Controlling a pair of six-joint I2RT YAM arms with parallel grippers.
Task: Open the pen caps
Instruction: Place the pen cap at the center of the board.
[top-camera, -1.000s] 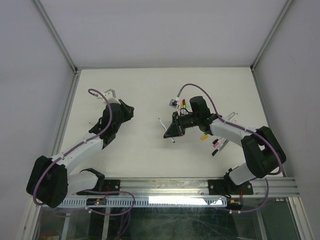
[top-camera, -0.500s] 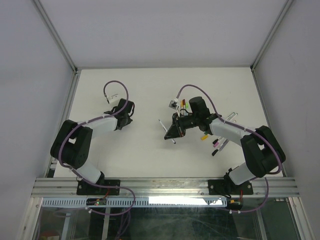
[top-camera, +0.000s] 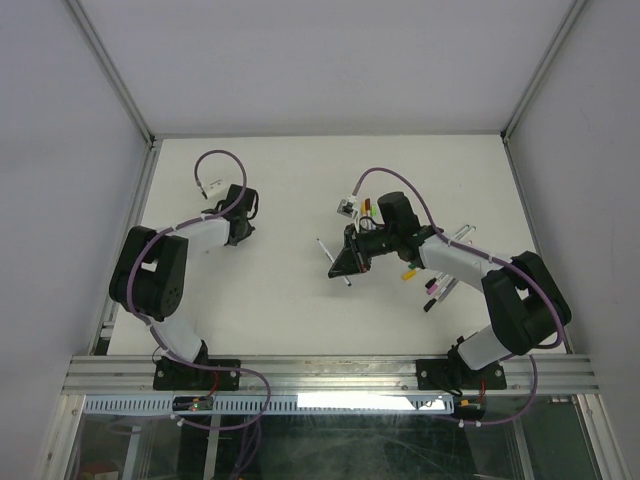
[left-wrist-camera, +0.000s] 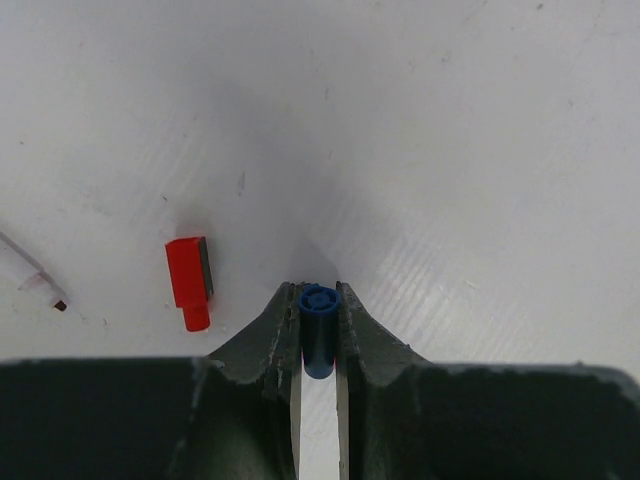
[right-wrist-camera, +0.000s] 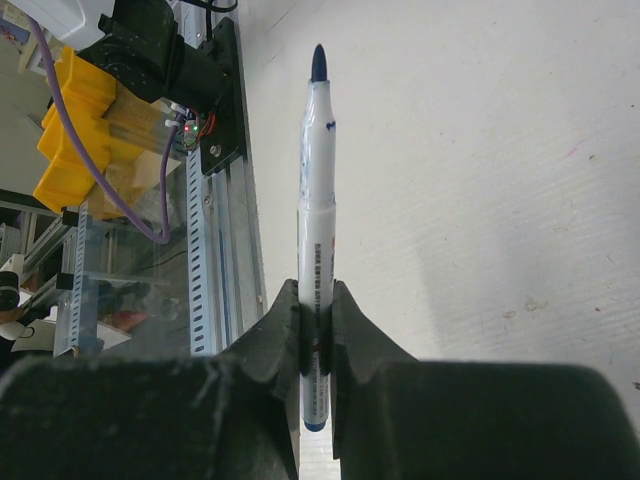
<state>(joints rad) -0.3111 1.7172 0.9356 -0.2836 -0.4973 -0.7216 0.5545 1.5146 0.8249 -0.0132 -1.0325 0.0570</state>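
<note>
Where the overhead view gives only two dark wrists low over the white table (top-camera: 300, 180), the wrist cameras show the grips themselves. The left gripper (left-wrist-camera: 318, 300) is closed almost fully on a blue cap (left-wrist-camera: 319, 340), pinched lengthwise between the fingers with its round end at the fingertips. Just to its left a red cap (left-wrist-camera: 188, 282) lies loose on the table, apart from the fingers. The right gripper (right-wrist-camera: 317, 305) is clamped on a white pen (right-wrist-camera: 318, 170), whose bare dark-blue tip points away from the fingers. Only the overhead view shows the other pens (top-camera: 440, 262) scattered beside the right arm. The yellow and pink bits among them are too small to tell whether they are loose caps.
</note>
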